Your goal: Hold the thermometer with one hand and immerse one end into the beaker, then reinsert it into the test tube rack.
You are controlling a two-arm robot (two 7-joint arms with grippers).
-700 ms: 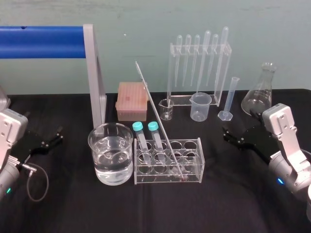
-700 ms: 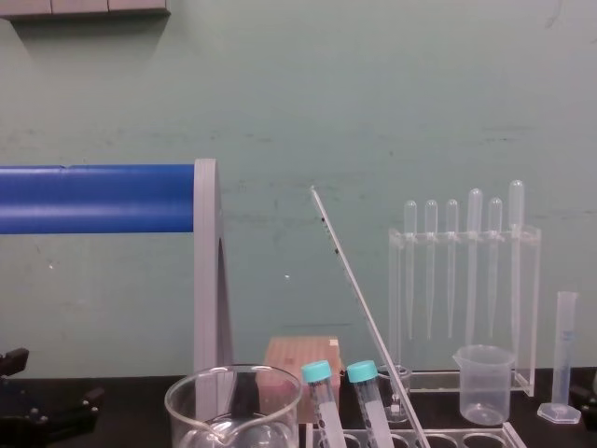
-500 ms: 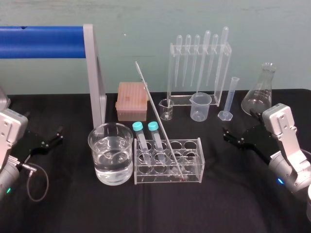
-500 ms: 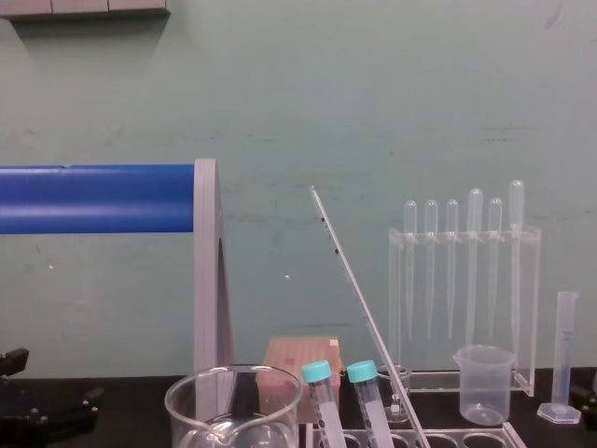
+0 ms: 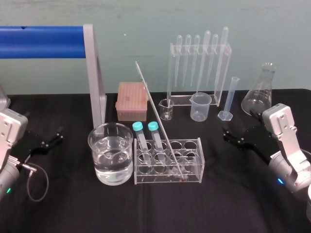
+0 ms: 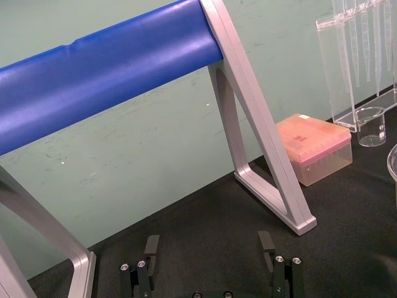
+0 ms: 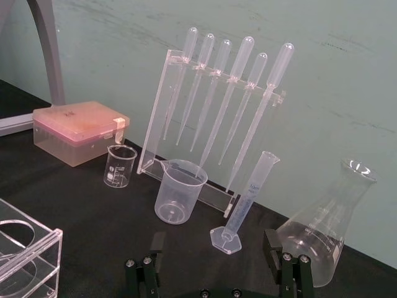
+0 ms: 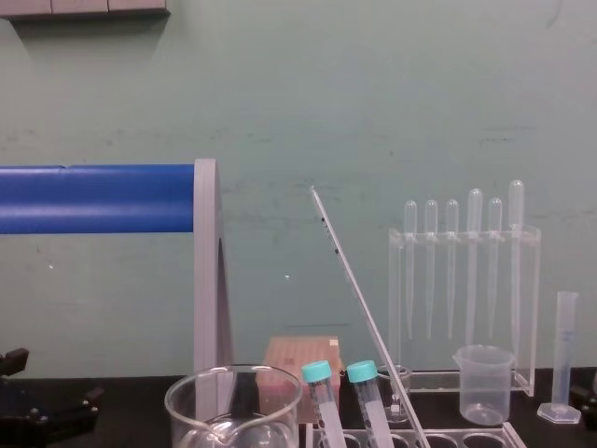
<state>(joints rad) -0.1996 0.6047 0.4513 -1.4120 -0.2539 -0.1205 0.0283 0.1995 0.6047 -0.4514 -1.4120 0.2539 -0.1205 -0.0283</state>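
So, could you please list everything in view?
test tube rack: one, clear, centre
thermometer: one, clear, leaning in rack
beaker: one, clear, left of rack
tubes: two, teal caps, in rack
tip box: one, pink, behind beaker
pipettes: six, clear, rear stand
small beaker: one, clear, before stand
plastic beaker: one, frosted, before stand
measuring cylinder: one, clear, beside stand
flask: one, clear, right
frame: one, blue, rear left
left hand: one, black, left edge
right hand: one, black, right edge

Pale green wall (image 8: pixel 373 93) (scuffed); black tabletop (image 5: pixel 146 208); blue bar (image 5: pixel 39 42) on grey frame (image 5: pixel 95 77).
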